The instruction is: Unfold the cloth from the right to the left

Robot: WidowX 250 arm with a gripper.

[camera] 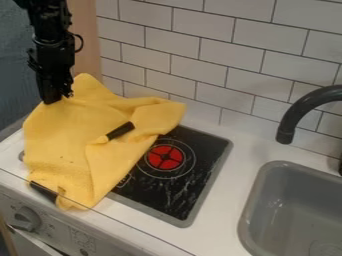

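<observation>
Yellow cloth (73, 135) rumpled over black square stovetop's (177, 192) nine-o'clock side, black two-finger gripper (57, 98) at cloth's eleven o'clock, claw state unclear

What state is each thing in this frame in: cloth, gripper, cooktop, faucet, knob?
Yellow cloth: rumpled, partly folded over itself, draped across the cooktop's left side
Gripper: pointing down, at the cloth's upper left
Cooktop: partly covered, red burner mark showing
Faucet: spout turned down, no water running
Oven knob: setting cannot be told
</observation>
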